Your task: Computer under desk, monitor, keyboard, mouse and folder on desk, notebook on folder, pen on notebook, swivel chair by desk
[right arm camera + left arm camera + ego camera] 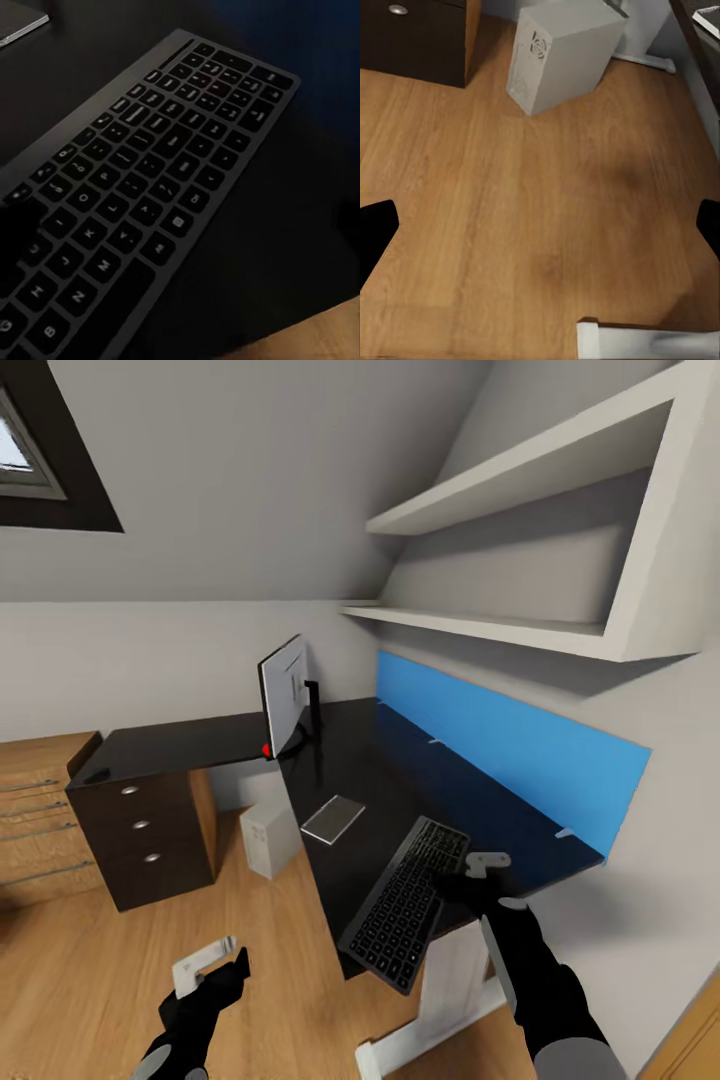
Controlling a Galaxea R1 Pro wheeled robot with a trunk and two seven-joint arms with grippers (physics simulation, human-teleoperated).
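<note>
While my right tool (478, 872) hovers beside the keyboard (405, 901) on the desk (350, 760), I can't tell its spread; my left tool (212, 965) hangs spread over the floor (510, 210).

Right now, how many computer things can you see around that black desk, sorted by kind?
Monitor: 1, on the desk
Keyboard: 1, on the desk, near corner overhanging the edge
Computer: 1, on the floor under the desk
Notebook: 1, on the desk
Total: 4
</note>
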